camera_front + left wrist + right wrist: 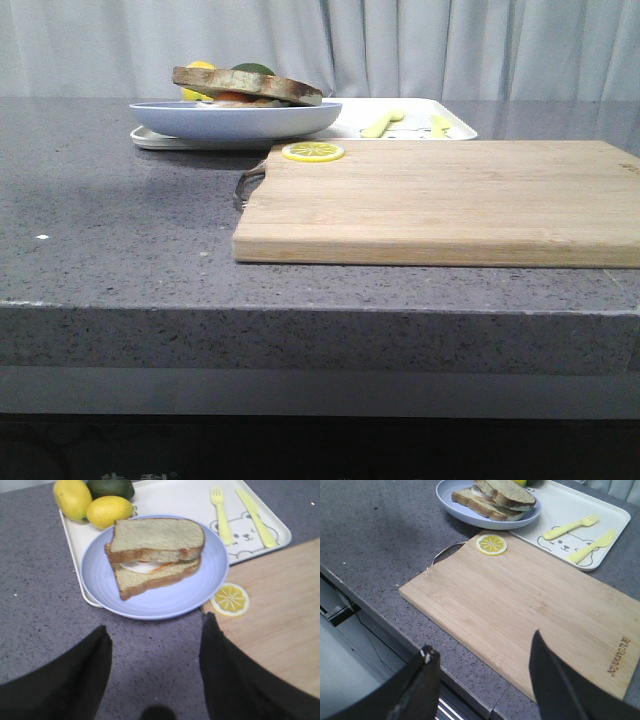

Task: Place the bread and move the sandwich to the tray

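The sandwich (152, 555), two brown-crusted slices with white-and-orange egg between, lies on the round pale blue plate (160, 602). The plate rests partly on the white tray (165, 497), overhanging its near edge. It shows in the front view (245, 88) at the back left and in the right wrist view (492, 497). No separate single bread slice is in view. My left gripper (155, 635) is open and empty over the grey counter just short of the plate. My right gripper (482, 650) is open and empty above the counter's front edge, near the cutting board (530, 600).
A lemon slice (312, 151) lies on the wooden cutting board (450, 200) at its back left corner. Two lemons (107, 510) and a dark green fruit (112, 486) sit on the tray. A yellow fork (221, 515) and knife (257, 517) lie on it too.
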Controlling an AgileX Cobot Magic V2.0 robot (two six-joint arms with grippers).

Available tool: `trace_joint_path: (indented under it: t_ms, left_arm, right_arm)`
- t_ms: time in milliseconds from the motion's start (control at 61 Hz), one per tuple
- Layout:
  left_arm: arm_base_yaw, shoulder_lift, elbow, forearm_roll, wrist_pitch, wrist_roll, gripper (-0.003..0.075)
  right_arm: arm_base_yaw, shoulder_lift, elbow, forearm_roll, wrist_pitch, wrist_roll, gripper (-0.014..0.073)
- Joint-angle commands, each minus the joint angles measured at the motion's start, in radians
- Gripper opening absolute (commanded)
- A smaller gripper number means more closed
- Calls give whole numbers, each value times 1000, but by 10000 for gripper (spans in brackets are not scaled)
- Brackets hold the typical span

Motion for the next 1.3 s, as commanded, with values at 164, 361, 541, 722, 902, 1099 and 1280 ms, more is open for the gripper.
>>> trace_joint_path:
  t_ms: [164, 361, 541, 722, 902, 1099, 1280]
  left_arm:
    - [-78, -292, 300, 10, -170, 0, 391]
    - [-78, -463, 493, 14, -172, 0, 391]
    - [-78, -603, 595, 14, -172, 0, 391]
    - [-78, -698, 625, 14, -170, 0, 391]
    - [-78, -712, 625, 12, -170, 0, 391]
    - [-78, -712, 625, 6, -170, 0, 333]
    - [-78, -712, 625, 6, -170, 0, 123]
  right_arm:
    - [-3, -1, -27, -1, -65, -3, 422]
    - [-3, -1, -27, -1, -65, -3, 422]
    - [-3, -1, -27, -1, -63, -3, 422]
    - [-3, -1, -27, 0, -55, -3, 422]
    - [-3, -1, -27, 0, -54, -3, 422]
    - [-3, -1, -27, 0, -52, -3, 330]
    - [-3, -1, -27, 0, -35, -3, 64]
